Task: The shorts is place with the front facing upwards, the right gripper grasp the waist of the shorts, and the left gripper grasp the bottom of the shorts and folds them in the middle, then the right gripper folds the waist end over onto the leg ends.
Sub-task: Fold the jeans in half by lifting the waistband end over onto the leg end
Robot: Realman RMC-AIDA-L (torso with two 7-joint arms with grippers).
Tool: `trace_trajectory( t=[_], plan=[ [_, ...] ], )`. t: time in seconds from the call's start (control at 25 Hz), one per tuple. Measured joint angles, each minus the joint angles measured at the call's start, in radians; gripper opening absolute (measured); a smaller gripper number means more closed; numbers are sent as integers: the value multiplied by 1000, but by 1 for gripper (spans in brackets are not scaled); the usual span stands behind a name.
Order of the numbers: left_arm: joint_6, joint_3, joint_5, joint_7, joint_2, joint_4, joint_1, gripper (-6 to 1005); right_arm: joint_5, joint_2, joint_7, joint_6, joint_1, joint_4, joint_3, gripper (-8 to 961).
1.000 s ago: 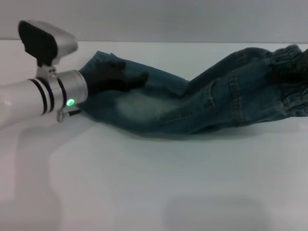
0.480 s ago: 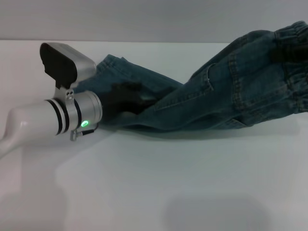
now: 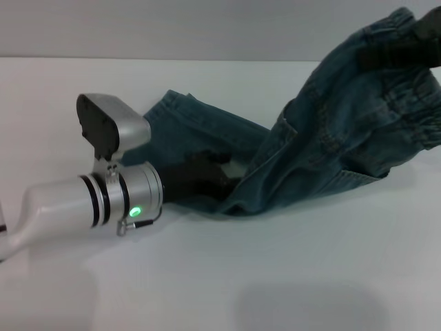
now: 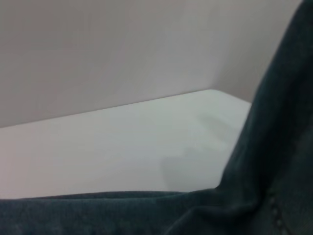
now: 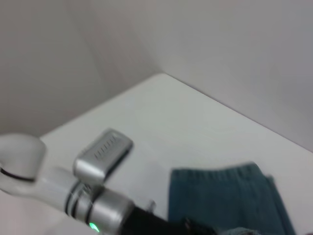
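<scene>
Left gripper [image 3: 207, 178] rests open on the shorts [image 3: 331, 131] near the hem; right gripper [image 3: 406, 41] holds the waist raised — white table [image 3: 275, 276] open in front.

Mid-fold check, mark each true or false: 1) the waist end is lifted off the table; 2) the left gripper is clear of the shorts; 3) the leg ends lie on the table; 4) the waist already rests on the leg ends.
1) True. The right gripper holds the gathered waist of the shorts raised above the table.
2) False. The left gripper is down on the denim near the fold.
3) True. The leg ends lie flat on the tabletop.
4) False. The waist is up in the air on the right, apart from the leg ends.
</scene>
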Motion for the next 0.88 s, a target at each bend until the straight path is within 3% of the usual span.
trace_trajectory(
  t=[0.24,0.52,0.88],
  plan=[
    [32,-119,44,119,0,-116,-5,827,37,8,-20,75,15,63,-37,71],
    [20,-348,299,155,0,-171,18,827,40,36,-55,176,36,124,-112,69],
    [-18,-558,551,176,0,-226,57,827,37,46,-101,236,95,253,-171,70]
  ],
)
